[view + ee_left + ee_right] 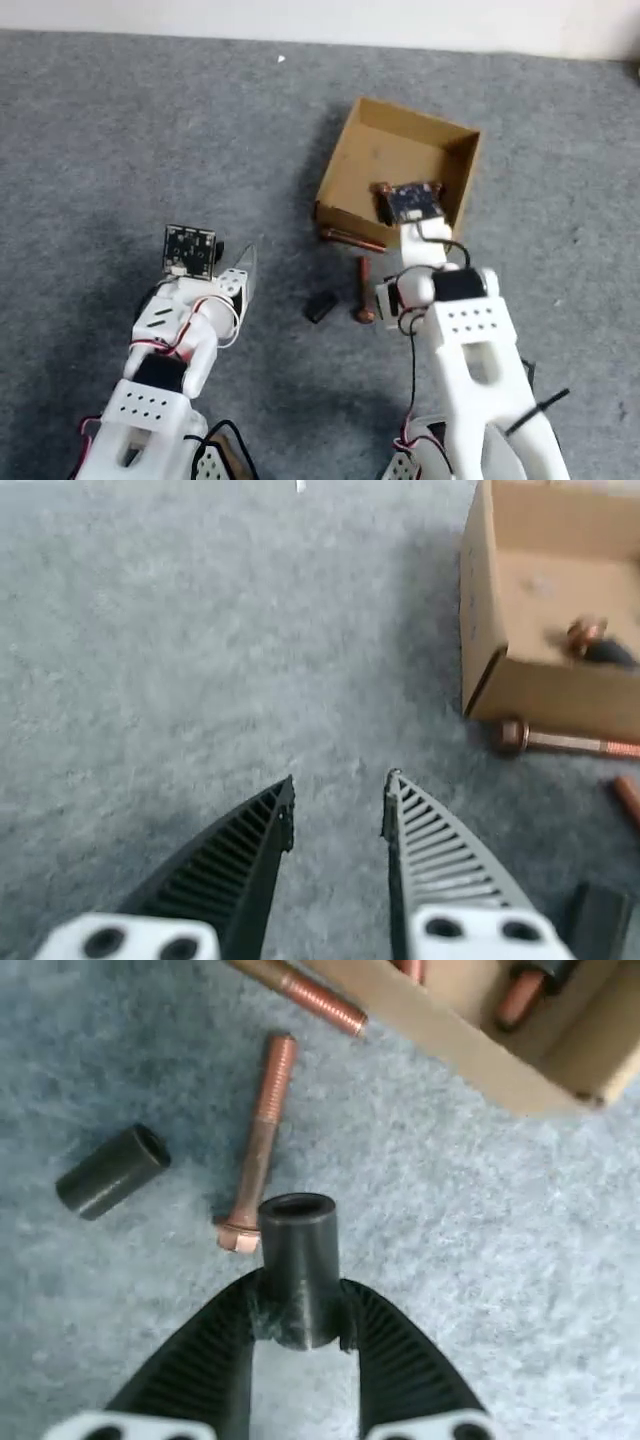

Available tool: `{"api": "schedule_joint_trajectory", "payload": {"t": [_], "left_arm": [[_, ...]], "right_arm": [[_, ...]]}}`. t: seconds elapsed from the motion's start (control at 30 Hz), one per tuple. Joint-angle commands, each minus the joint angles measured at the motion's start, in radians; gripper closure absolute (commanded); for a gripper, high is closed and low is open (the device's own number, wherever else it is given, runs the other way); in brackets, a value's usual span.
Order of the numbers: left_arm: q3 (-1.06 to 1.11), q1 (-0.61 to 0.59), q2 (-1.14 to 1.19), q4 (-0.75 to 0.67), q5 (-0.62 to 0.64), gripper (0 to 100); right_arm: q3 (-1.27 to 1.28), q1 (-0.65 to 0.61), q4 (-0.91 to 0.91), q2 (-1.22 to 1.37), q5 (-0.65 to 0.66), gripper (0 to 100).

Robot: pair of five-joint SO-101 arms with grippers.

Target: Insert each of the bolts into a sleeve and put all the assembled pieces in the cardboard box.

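Note:
My right gripper [300, 1310] is shut on a black sleeve [299, 1265], held upright just above the carpet. In front of it lies a copper bolt [258, 1145], its head almost touching the held sleeve. A second black sleeve [112, 1171] lies loose beside that bolt [362, 290]. Another bolt [352, 238] rests along the front wall of the cardboard box [340, 175]. Inside the box lies a bolt with a sleeve on it [590, 640]. My left gripper [338, 800] hovers open over bare carpet, left of the loose sleeve [320, 306].
Grey carpet covers the whole work area. The box's front wall [480, 1045] stands close beyond the right gripper. A wide stretch of carpet lies ahead of the left gripper [245, 270], and a pale strip runs along the far edge.

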Motion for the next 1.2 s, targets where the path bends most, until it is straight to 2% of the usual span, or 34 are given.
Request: {"api": "schedule_joint_trajectory", "payload": {"t": [0.0,0.13,0.33,0.57,0.87,1.0,1.17], "left_arm": [[-0.143,-0.007,0.002,0.204,-0.029,83],[-0.269,-0.007,0.01,0.427,-0.215,83],[-0.401,0.015,0.012,0.555,-0.219,83],[-0.568,0.179,0.065,0.74,-0.219,77],[-0.901,0.317,0.631,0.824,-0.216,77],[-1.015,0.348,0.849,0.816,-0.123,76],[-1.145,0.401,1.043,0.818,-0.066,76]], "right_arm": [[0.038,0.027,-0.094,-0.054,-0.087,99.5],[0.13,0.111,-0.237,-0.058,-0.167,99.5],[0.203,0.211,-0.363,-0.064,-0.252,99.5],[0.202,0.275,-0.397,-0.064,-0.288,99.5],[0.203,0.283,-0.397,-0.064,-0.288,99.5],[0.202,0.309,-0.403,-0.064,-0.288,99.5],[0.209,0.308,-0.423,-0.064,-0.288,99.5]]}}
